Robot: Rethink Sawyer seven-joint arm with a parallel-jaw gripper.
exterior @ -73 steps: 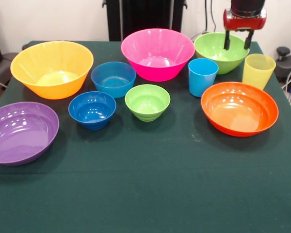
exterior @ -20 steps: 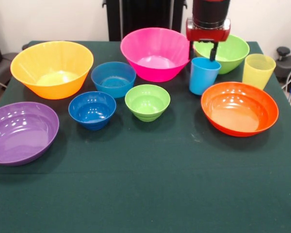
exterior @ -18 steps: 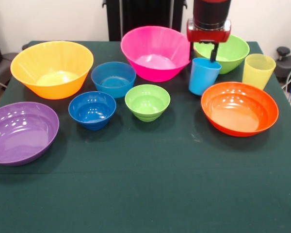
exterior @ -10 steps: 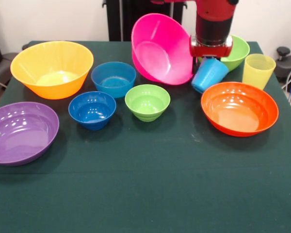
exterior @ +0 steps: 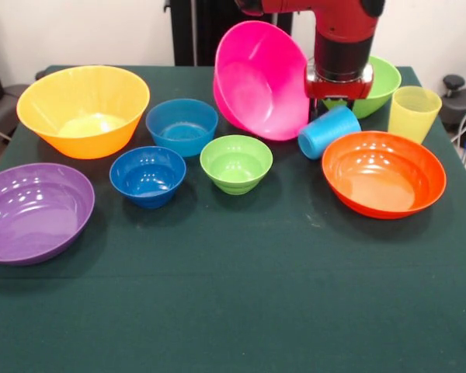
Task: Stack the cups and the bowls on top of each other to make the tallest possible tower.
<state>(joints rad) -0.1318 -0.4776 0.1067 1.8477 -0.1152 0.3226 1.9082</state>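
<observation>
The light blue cup [exterior: 328,132] lies tipped on its side between the pink bowl [exterior: 258,81] and the orange bowl [exterior: 383,172]. My gripper [exterior: 335,103] hangs right over the cup's raised end, and it does not grip the cup. The pink bowl is tilted up on its edge, its opening facing right and forward, against the arm. The yellow cup [exterior: 413,113] stands upright at the right. The small dark blue bowl [exterior: 147,176], light blue bowl [exterior: 182,126] and lime green bowl [exterior: 236,162] sit separately. Nothing is stacked.
The yellow-orange bowl [exterior: 83,109] sits at the far left, the purple bowl [exterior: 33,210] at the left edge, and the larger green bowl [exterior: 379,80] behind the arm. The dark green table [exterior: 241,303] stretches toward the camera.
The arm came down and shifted; the blue cup went from upright to lying on its side, and the pink bowl was pushed from flat to tilted up on its edge.
</observation>
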